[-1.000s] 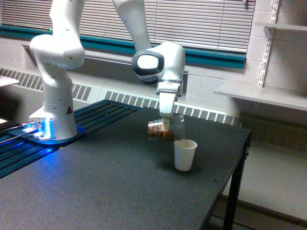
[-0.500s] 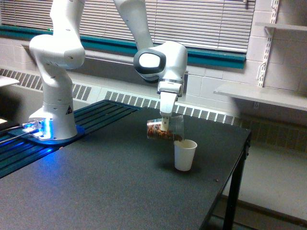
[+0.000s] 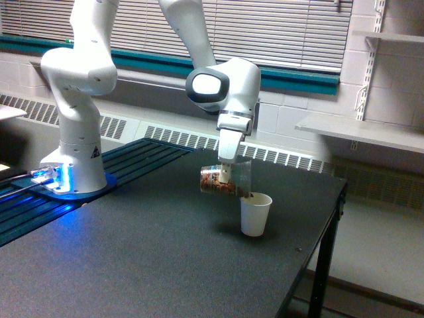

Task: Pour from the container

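Observation:
The container [image 3: 225, 180] is a clear plastic cup with brown granules inside. It lies almost on its side in the air, mouth toward the exterior view's right and dipped a little. My gripper [image 3: 226, 173] is shut on it from the side. Its mouth hangs just over the rim of a small white paper cup [image 3: 255, 214], which stands upright on the black table [image 3: 146, 265]. Brown granules show at the container's lip, right above the paper cup's opening.
The arm's white base [image 3: 73, 159] stands at the exterior view's left on a blue-lit mount. The table's right edge [image 3: 331, 212] is close to the paper cup. A grey shelf [image 3: 358, 132] juts from the wall at the right.
The container has tipped further, its closed end lifting and drifting slightly left. Granules have slid toward the mouth and reach the lip over the paper cup.

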